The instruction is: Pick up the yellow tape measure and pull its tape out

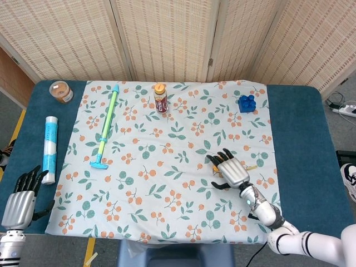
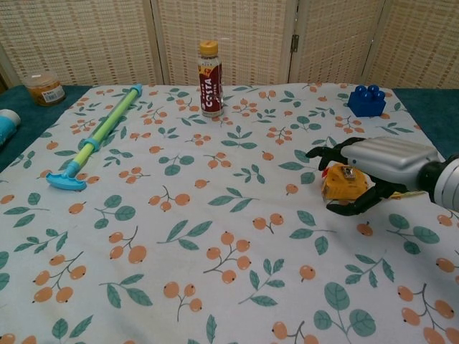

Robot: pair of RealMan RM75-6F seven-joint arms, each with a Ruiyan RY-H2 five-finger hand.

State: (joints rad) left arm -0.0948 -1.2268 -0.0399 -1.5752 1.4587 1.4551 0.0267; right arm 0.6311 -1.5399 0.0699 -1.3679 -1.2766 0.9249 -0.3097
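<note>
Surface: floral cloth (image 2: 179, 236) over a blue table (image 1: 295, 122).
Right hand (image 2: 373, 172): fingers spread, cupped around the yellow tape measure (image 2: 343, 182), not yet gripping, lining up a grasp.
Left hand (image 1: 21, 200): open, idle, well apart.

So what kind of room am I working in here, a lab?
Probably a staged test area, not a home: a table under a floral cloth, woven folding screens as backdrop, and unrelated props laid apart, like a bottle and blue block.
</note>
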